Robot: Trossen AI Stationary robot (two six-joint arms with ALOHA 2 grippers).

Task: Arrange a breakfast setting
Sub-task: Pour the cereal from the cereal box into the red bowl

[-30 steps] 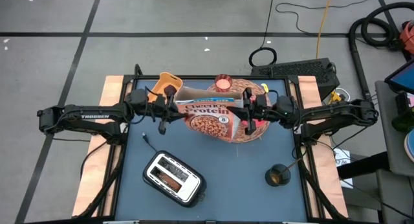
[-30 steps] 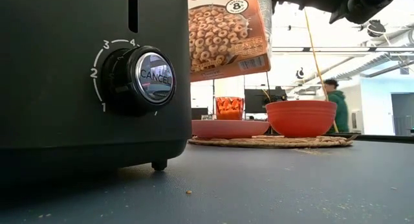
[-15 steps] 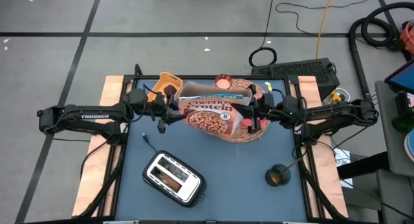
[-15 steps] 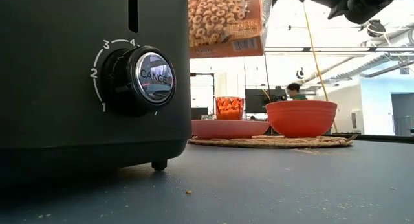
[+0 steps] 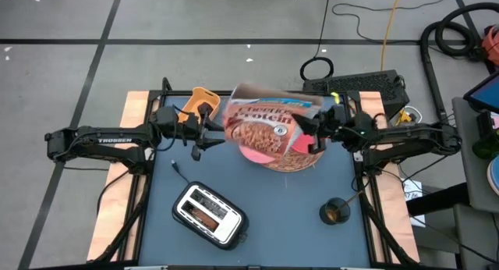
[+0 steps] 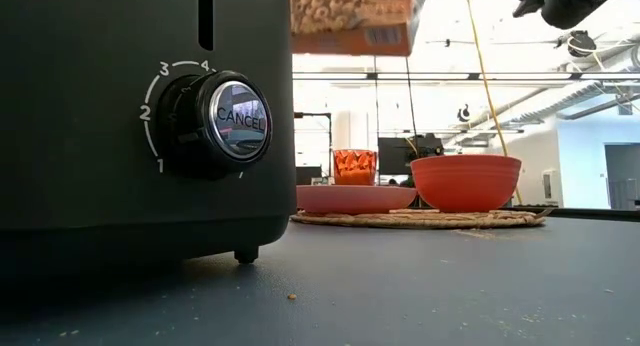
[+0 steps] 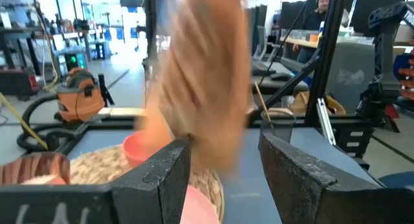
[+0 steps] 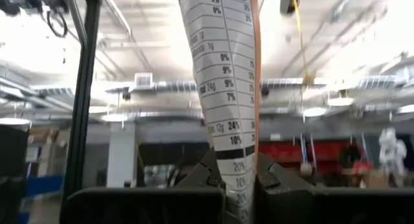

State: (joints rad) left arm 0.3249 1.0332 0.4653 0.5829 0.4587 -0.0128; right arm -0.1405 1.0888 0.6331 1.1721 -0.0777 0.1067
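The brown cereal box (image 5: 269,129) hangs blurred above the round straw mat (image 5: 290,165) and the pink plate (image 5: 257,154). My right gripper (image 5: 318,128) is shut on its right end. My left gripper (image 5: 209,134) stands open just left of the box, whose blurred side (image 7: 204,75) shows beyond its fingers. In the low view the plate (image 6: 355,198), the small glass (image 6: 354,166) and the red bowl (image 6: 466,182) rest on the mat (image 6: 420,220), under the box's lower end (image 6: 350,21). The high view hides the glass. My right gripper pinches a thin edge of the box, on the side printed with the nutrition table (image 8: 234,160), between its two fingers (image 8: 206,175). It comes from the table's right and slants upward. The box is lifted clear of the mat and tilted.
A black and silver toaster (image 5: 209,215) stands at the near left and fills the left of the low view (image 6: 140,116). A small dark round cup (image 5: 336,212) sits at the near right. An orange holder (image 5: 199,102) is at the far left.
My right gripper has risen and tipped its fingers upward, carrying the cereal box up and toward the table's far edge. The box's lower end has climbed to the top of the low view. Its left end has come away from my left gripper, which has stayed in place.
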